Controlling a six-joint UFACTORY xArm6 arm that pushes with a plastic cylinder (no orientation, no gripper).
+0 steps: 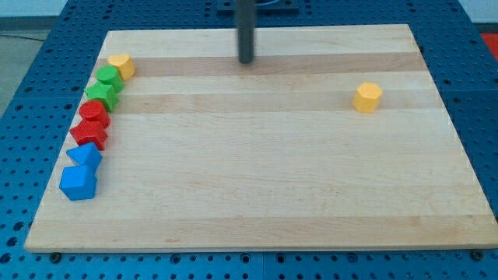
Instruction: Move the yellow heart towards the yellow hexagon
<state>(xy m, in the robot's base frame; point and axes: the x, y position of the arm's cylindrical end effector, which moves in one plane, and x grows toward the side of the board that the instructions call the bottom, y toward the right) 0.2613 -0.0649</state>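
Note:
The yellow heart (121, 64) sits at the view's upper left, at the head of a column of blocks along the board's left edge. The yellow hexagon (367, 97) stands alone at the view's right. My tip (247, 61) is near the view's top centre, on the wooden board (257, 171), well to the right of the yellow heart and to the left of the yellow hexagon, touching neither.
Below the yellow heart run two green blocks (109, 78) (101, 94), two red blocks (94, 111) (89, 131) and two blue blocks (84, 156) (78, 183). A blue perforated table (31, 117) surrounds the board.

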